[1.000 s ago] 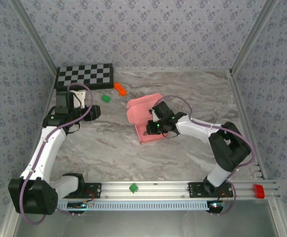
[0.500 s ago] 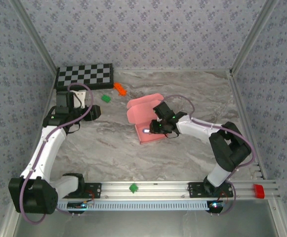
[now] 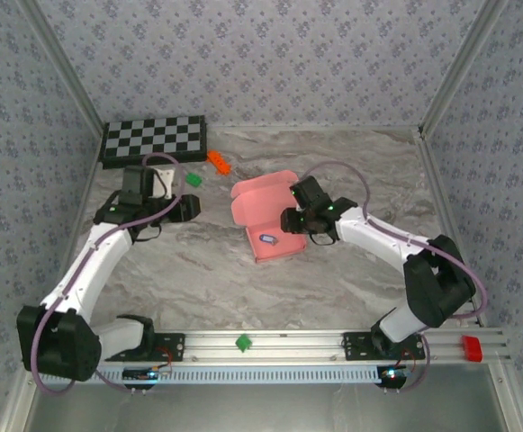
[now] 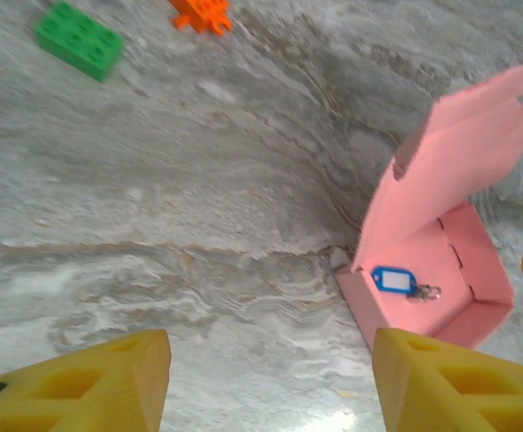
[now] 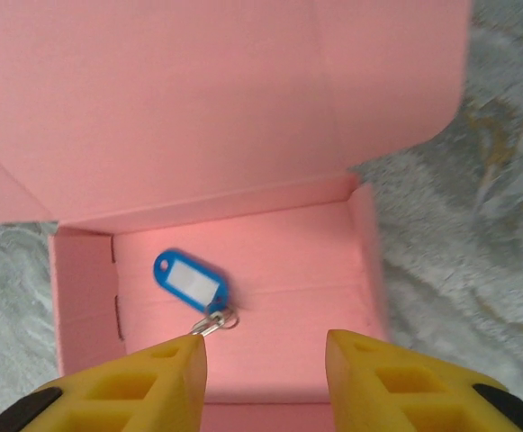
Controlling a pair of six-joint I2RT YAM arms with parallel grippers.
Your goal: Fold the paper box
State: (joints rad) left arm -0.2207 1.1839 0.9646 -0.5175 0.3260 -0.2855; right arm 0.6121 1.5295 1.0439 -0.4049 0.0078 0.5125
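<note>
While I monitor remotely, the paper box [image 3: 259, 205] sits mid-table with its tray open and its lid flap raised on the far side. A blue key tag [image 5: 189, 281] lies on the tray floor. The right gripper [image 5: 261, 346] hangs over the tray with fingers parted, grasping nothing; the tag's ring lies just beside one fingertip. The left gripper [image 4: 270, 360] hovers well apart from the box, spread and empty. A green brick [image 4: 79, 39] and an orange brick [image 4: 202, 11] lie beyond.

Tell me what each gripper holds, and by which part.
Nothing is held. The right gripper stands open above the paper box, the key tag lying loose inside; the left gripper open over the table.
</note>
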